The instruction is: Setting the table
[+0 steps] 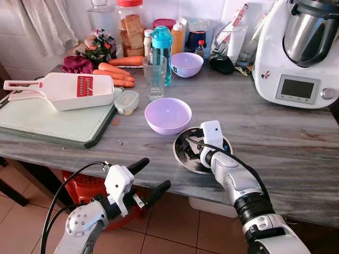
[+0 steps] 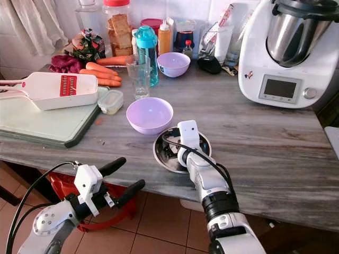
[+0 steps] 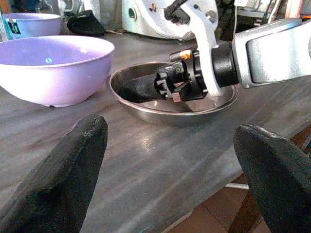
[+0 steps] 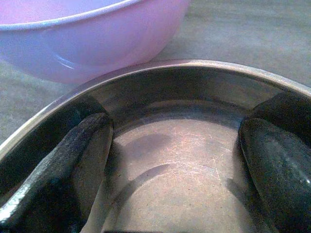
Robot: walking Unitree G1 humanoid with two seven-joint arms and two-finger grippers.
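Reaching: right gripper spread wide inside metal dish, holding nothing
Beside: purple bowl, maybe touching
Waiting: left gripper, open, empty, below counter

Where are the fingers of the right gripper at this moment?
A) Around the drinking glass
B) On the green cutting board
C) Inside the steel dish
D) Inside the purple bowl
C: the right gripper has both black fingers spread apart inside the steel dish, which sits beside the purple bowl on the counter.
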